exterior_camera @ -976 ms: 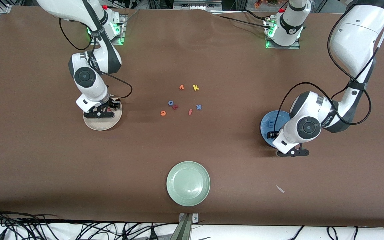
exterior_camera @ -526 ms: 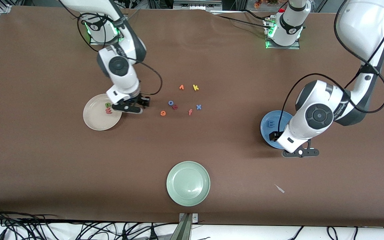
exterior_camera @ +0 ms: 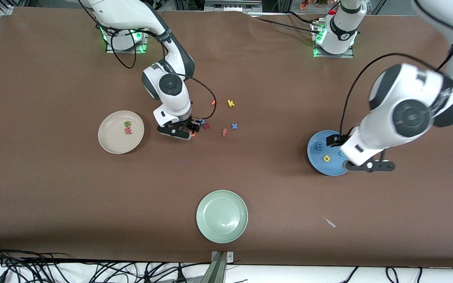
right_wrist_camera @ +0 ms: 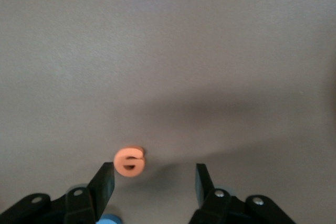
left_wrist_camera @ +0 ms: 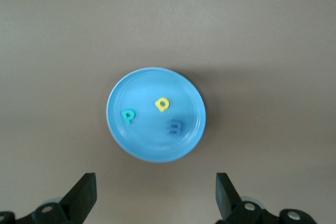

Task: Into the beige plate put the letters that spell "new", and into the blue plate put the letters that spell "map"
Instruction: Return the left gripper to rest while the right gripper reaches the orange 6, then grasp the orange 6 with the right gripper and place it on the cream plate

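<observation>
Orange e (right_wrist_camera: 129,161) lying flat on the counter (exterior_camera: 53,196), mid-frame in the front view, at the edge of the loose cluster. Tiny foam piece: likely very light, soft and a little springy, easy to flick aside or tip. Best pinched across its outer edges with a gentle squeeze, coming straight down. Not centred yet in the right wrist view: sits just beside one finger (right_wrist_camera: 105,182) rather than in the gap.

Right gripper (right_wrist_camera: 152,177) low over the e, jaws spread and empty. Left gripper (left_wrist_camera: 155,192) up over the edge of the blue plate (left_wrist_camera: 136,145), jaws spread wide, nothing held.

Beige plate (exterior_camera: 108,143), mid-height toward the right arm's end: green n (exterior_camera: 126,123) and red w (exterior_camera: 127,131) lying close together. Only the e missing.

Blue plate, mid-height toward the left arm's end: m (left_wrist_camera: 175,127), a (left_wrist_camera: 162,104) and p (left_wrist_camera: 128,115), all flat and apart. "Map" looks complete.

Green plate (exterior_camera: 203,204), low centre of the frame: nothing in it.

Loose on the counter mid-frame: k (exterior_camera: 231,103), x (exterior_camera: 234,126), f (exterior_camera: 224,132), v (exterior_camera: 213,102), plus what seem to be a blue o and a reddish letter partly hidden by the right gripper. Some risk of nudging those while closing.
</observation>
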Action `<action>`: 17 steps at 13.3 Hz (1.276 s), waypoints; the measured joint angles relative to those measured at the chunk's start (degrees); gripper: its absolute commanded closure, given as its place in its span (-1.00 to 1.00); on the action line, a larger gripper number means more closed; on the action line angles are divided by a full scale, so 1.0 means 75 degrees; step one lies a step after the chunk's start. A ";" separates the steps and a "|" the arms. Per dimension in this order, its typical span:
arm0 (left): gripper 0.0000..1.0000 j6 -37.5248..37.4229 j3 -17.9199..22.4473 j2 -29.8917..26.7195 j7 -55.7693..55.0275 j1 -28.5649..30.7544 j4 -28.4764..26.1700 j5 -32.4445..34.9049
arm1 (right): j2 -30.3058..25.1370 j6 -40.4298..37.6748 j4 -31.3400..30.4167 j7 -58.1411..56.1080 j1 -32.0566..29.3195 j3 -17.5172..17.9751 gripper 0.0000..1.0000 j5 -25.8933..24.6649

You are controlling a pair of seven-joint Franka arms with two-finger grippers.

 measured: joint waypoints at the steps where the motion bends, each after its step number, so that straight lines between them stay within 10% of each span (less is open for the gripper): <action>1: -1.00 -0.0121 0.0523 -0.0400 0.0745 -0.0026 -0.0006 -0.0540 | 0.0098 0.0000 0.0120 0.0062 0.0020 0.0000 -0.40 0.0000; 8: -1.00 -0.0410 0.3780 -0.2849 0.3445 -0.1097 -0.1214 -0.1413 | 0.0604 0.0353 0.0440 0.0339 0.0225 0.0008 0.27 0.0000; 12: -1.00 -0.0375 0.4067 -0.3308 0.3515 -0.1207 -0.1692 -0.1726 | 0.0599 0.0326 0.0477 0.0326 0.0224 0.0000 0.74 -0.0003; 17: -1.00 -0.0378 0.4069 -0.3332 0.3515 -0.1224 -0.1701 -0.1736 | 0.0438 -0.0440 0.0575 -0.0672 0.0221 -0.0356 0.74 -0.0012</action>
